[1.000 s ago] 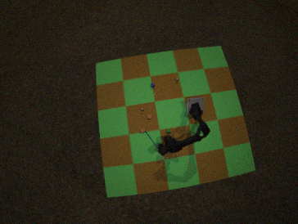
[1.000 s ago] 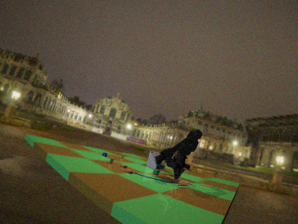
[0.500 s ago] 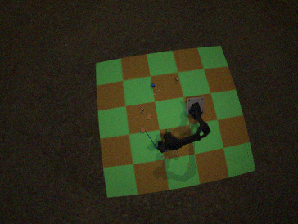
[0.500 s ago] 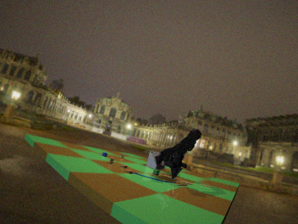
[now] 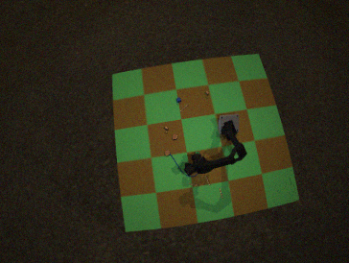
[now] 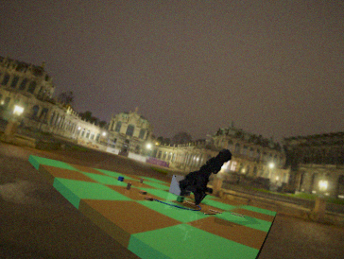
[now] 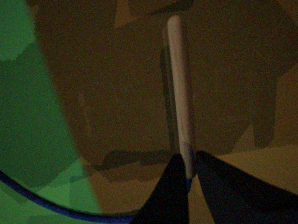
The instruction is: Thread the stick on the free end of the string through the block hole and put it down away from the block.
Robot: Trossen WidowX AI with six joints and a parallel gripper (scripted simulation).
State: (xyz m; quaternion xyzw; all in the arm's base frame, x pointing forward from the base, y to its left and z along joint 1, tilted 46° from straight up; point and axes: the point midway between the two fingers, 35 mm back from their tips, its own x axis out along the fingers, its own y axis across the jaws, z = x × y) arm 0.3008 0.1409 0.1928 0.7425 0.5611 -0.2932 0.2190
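My gripper [image 5: 190, 174] [image 6: 197, 203] [image 7: 188, 160] is shut on the thin wooden stick [image 7: 181, 90], near its string end. The stick points away from the fingers, its shadow close beside it. The blue string [image 5: 176, 162] [image 6: 175, 205] [image 7: 65, 213] shows at the stick's held end and runs in a curve to the round wooden button [image 5: 167, 153] [image 6: 149, 198]. A small dark green block [image 6: 180, 198] stands on the table just behind the gripper in the exterior view. Its hole cannot be made out, and the arm mostly covers it in the top view.
Loose sticks [image 5: 208, 180] [image 6: 210, 213] lie near the gripper, and another stick [image 5: 184, 107] lies farther back. A blue piece [image 5: 178, 100] [image 6: 121, 179] and several small tan pieces [image 5: 174, 137] are spread over the checkered table [image 5: 134, 211]. The arm's grey base [image 5: 222, 120] stands behind.
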